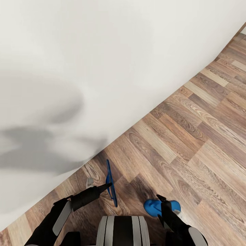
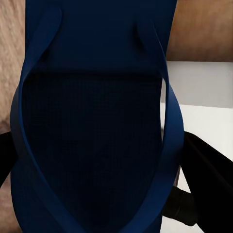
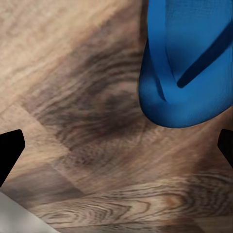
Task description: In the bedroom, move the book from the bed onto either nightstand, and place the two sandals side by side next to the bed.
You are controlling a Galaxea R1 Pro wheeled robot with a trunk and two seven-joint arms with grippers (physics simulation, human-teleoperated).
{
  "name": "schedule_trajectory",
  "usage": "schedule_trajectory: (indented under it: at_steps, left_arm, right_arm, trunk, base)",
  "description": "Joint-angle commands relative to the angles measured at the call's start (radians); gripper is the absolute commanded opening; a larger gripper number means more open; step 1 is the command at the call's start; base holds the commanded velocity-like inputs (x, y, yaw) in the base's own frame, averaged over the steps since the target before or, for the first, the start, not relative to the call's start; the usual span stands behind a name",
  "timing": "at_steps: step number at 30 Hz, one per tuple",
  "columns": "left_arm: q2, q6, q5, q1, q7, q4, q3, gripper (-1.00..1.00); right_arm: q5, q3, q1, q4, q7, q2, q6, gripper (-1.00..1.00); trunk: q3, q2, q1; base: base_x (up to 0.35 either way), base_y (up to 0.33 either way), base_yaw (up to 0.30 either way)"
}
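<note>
Left gripper (image 1: 108,186): clamped on a sandal (image 1: 111,182), held on edge just above the floor (image 1: 191,136), sole plane near vertical, long axis crossing the fingers. In the left wrist view the sandal (image 2: 92,145) seen close against the camera, straps towards the lens, a dark finger (image 2: 204,179) at each flank.

Right gripper (image 1: 163,201): released, jaws spread wide; fingertips (image 3: 9,148) at opposite borders of the right wrist view with bare floor (image 3: 87,97) between. Nothing held.

Second sandal (image 1: 155,206): flat on the floor, straps up, just beside the right gripper. In the right wrist view its rounded end (image 3: 187,73) off to one side of the jaw line, not between the fingers; long axis running away from the gripper.

Bed (image 1: 85,68): pale cover beyond both grippers, its edge running diagonally, close to the held sandal.

Judgement: held sandal to go down flat beside the resting one, axes parallel. Left arm carries it; right arm nearer the resting sandal. Book and nightstand not assessed.
</note>
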Motion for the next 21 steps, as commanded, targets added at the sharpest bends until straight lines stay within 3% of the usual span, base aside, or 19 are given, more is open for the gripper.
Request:
schedule_trajectory:
  at_steps: [1, 6, 20, 21]
  left_arm:
    - [0.001, 0.009, 0.009, 0.000, 0.001, 0.000, -0.003, -1.00]
    - [0.001, 0.009, 0.010, 0.000, 0.001, -0.001, -0.003, -1.00]
    - [0.001, 0.009, 0.009, 0.000, 0.001, -0.001, -0.003, -1.00]
    - [0.001, 0.009, 0.009, 0.000, 0.001, -0.001, -0.003, -1.00]
  right_arm:
    - [-0.007, -0.004, 0.000, -0.001, -0.009, 0.001, 0.004, 1.00]
    - [-0.002, -0.005, -0.002, 0.014, -0.037, -0.001, -0.010, 1.00]
    - [0.078, -0.006, -0.009, 0.025, -0.116, -0.003, -0.088, 1.00]
    - [0.108, -0.006, -0.009, 0.024, -0.127, -0.003, -0.139, 1.00]
  trunk:
    - [-0.001, 0.000, 0.000]
    - [-0.001, 0.000, 0.000]
    - [-0.001, 0.000, 0.000]
    - [-0.001, 0.000, 0.000]
  base:
    - [0.000, 0.000, 0.000]
    - [0.000, 0.000, 0.000]
    - [0.000, 0.000, 0.000]
    - [0.000, 0.000, 0.000]
